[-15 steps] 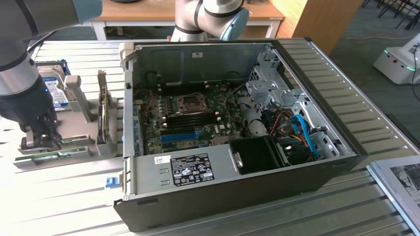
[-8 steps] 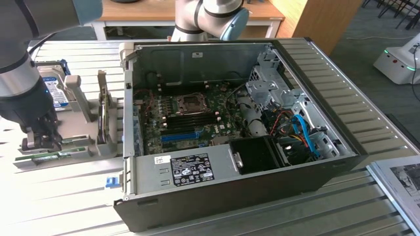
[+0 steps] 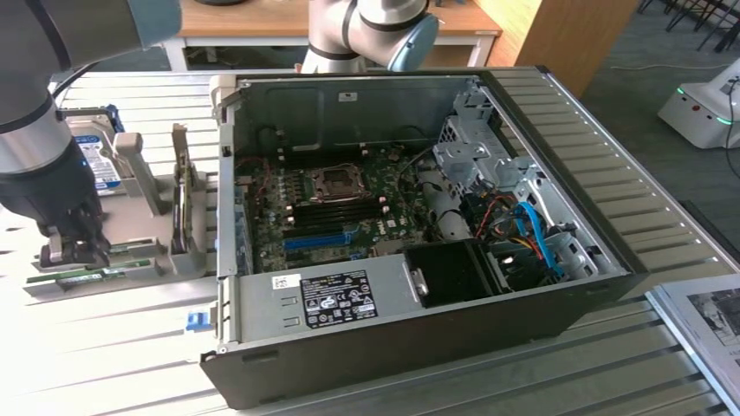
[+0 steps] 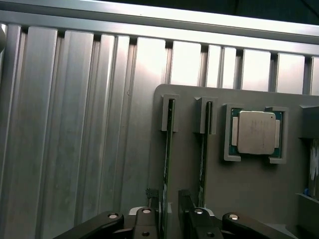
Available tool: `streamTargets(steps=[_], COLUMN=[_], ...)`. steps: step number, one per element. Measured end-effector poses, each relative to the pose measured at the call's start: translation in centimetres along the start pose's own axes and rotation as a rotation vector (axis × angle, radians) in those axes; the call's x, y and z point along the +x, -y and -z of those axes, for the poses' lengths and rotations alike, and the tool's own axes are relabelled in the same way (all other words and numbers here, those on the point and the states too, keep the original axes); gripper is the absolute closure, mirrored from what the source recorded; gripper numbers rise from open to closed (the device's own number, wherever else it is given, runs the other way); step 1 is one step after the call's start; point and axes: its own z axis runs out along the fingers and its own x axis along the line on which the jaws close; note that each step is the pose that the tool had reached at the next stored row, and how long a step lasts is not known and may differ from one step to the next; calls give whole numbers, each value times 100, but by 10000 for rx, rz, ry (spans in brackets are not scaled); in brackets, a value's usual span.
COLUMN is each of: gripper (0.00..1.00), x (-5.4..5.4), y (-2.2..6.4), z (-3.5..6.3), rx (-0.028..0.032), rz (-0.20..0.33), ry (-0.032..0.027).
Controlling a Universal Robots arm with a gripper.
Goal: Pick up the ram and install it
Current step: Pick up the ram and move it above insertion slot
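The ram is a slim green stick standing on edge in a slot of the grey holder. A second stick like it stands in the neighbouring slot. My gripper is open, with one finger on each side of the first stick and a gap between each finger and the stick. In the exterior view the gripper hangs low over the holder at the left, where a green stick edge shows. The open computer case sits mid-table, its motherboard memory slots bare.
A processor chip lies in a pocket of the holder beside the sticks. A blue-labelled hard drive and an upright expansion card stand on the same holder. The table is ribbed aluminium. A white machine stands at the far right.
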Motion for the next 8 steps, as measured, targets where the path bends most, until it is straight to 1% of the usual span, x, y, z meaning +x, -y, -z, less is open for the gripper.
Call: streamTargets(steps=[8], gripper=[70], x=[1], y=[2], z=[-61], rx=[-1], rz=[0], ry=[-1])
